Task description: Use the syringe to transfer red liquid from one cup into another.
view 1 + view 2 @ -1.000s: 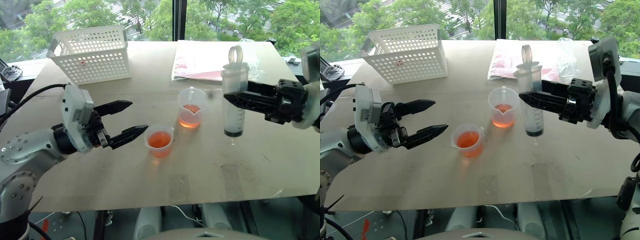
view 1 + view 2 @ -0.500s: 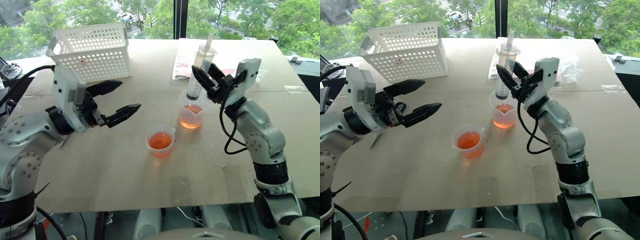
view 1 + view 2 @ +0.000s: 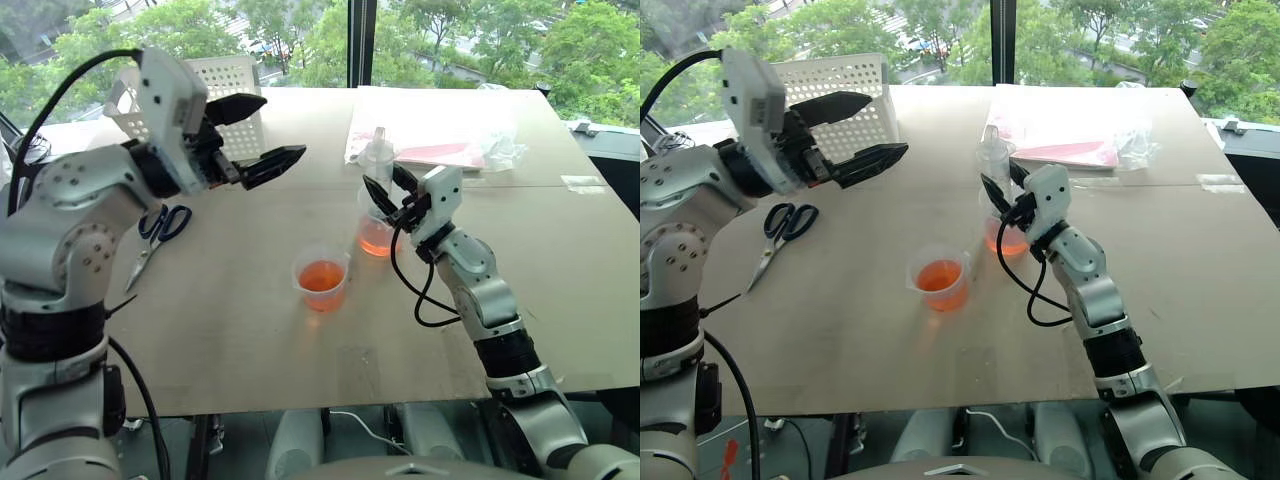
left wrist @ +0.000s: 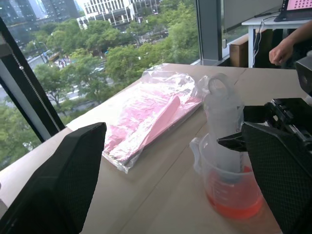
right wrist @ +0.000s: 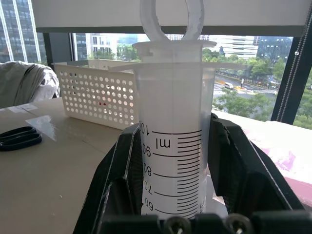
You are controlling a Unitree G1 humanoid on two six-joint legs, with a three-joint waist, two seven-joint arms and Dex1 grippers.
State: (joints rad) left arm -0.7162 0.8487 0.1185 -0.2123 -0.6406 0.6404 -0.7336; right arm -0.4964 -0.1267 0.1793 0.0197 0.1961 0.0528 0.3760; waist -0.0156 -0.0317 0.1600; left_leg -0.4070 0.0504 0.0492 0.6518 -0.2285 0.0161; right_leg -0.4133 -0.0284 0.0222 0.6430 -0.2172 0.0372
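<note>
Setting: tan tabletop (image 3: 250, 330) by tall windows, green trees and city buildings outside.
Right gripper (image 3: 392, 198): black fingers clamped on both sides of the syringe (image 3: 377, 165) barrel, held upright; in the right wrist view the printed ml scale sits between the two pads.
Syringe: clear barrel, ring-ended plunger at the top, lower end standing down inside the taller beaker (image 3: 377, 228); barrel contents not readable.
Taller beaker: clear plastic with pour spout, shallow layer of red liquid (image 4: 235, 204) at the bottom, well under half full; stands near the table's middle, just in front of the pink packet.
Shorter cup (image 3: 321, 280): clear plastic, near the beaker on the robot's left and closer to the robot, apart from it; orange-red liquid inside, roughly half full.
Left gripper (image 3: 258, 134): raised above the table, fingers spread wide, nothing between them; pointed across toward the beaker and syringe, well apart from both.
White basket (image 3: 855, 110): perforated plastic, at the far left of the table, partly hidden behind the left gripper; contents not visible.
Scissors (image 3: 155, 234): black handles, lying flat on the table, in front of the basket.
Plastic-wrapped pink packet (image 3: 440, 135): flat on the far side of the table, beyond the beaker.
Person's hand (image 4: 282, 50): at a desk in the background, left wrist view.
</note>
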